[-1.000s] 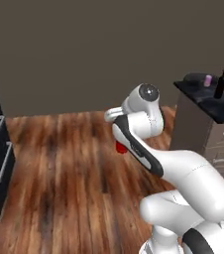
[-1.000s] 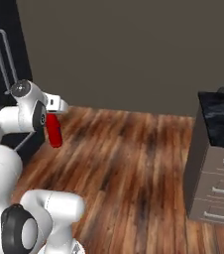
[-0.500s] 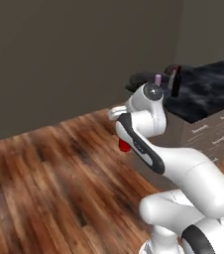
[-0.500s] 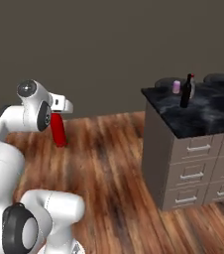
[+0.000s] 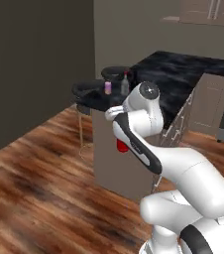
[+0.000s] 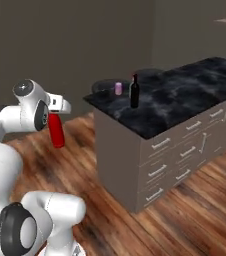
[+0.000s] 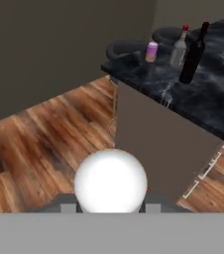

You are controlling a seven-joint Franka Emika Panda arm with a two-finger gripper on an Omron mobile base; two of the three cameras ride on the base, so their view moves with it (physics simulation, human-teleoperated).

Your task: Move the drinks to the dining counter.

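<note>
My gripper point(image 6: 54, 117) is shut on the neck of the slim red bottle point(image 6: 57, 132), which hangs upright over the wood floor. In the hand view its white cap point(image 7: 111, 181) sits between the fingertips. The bottle's red base point(image 5: 121, 146) peeks out beside my forearm. On the near corner of the dining counter point(image 6: 180, 102) stand the pink-purple can point(image 7: 152, 51), the clear red-capped bottle point(image 7: 179, 50) and the dark wine bottle point(image 7: 193, 56). The can point(image 6: 118, 88) and the wine bottle point(image 6: 134, 92) also show in the right base view. The counter stands apart from my gripper, ahead and to its right.
Round black stools point(image 5: 91, 90) stand at the counter's corner, by its flat side panel point(image 5: 120, 166). Drawers with handles point(image 6: 181, 150) line its other side. Dark walls rise behind, and wood floor point(image 5: 34, 168) spreads to the left.
The whole picture has swung as the base turned and drove. The counter with the drinks now stands close ahead. The red bottle stays in my grip.
</note>
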